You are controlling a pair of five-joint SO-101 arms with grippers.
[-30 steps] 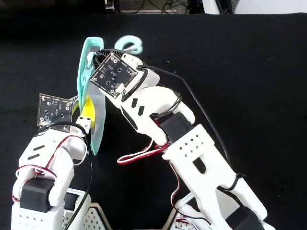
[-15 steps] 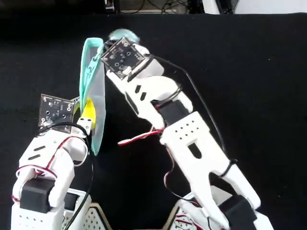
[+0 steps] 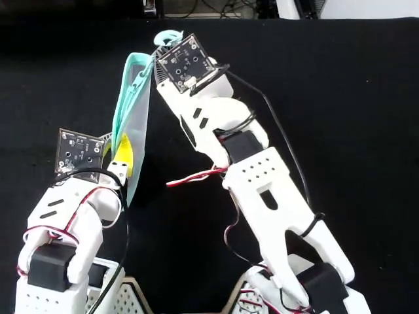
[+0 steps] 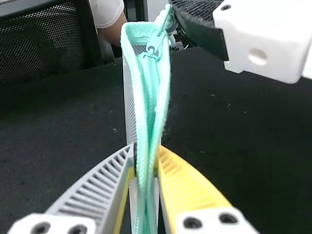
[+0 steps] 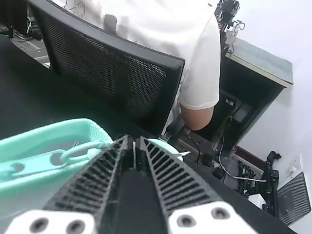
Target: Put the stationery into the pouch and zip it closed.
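Pouch: the mint-green pouch (image 3: 134, 131) stands on edge off the black tabletop (image 3: 340, 98), stretched from centre-left up to the upper left of the high view, zip edge upward.
Zip: the slider (image 4: 154, 48) sits right at the pouch's far end, top centre of the left wrist view.
Zip pull: a mint loop (image 5: 80, 148), poking out beside the black fingertips.
Right gripper: the right gripper (image 5: 134, 141) is at that far end, fingers pressed together on the zip pull.
Left gripper: the left gripper (image 4: 145, 156) has the near end, grey and yellow fingers clamped on either side of the pouch.
Behind: a mesh-backed chair (image 5: 107, 73) past the tabletop's edge.
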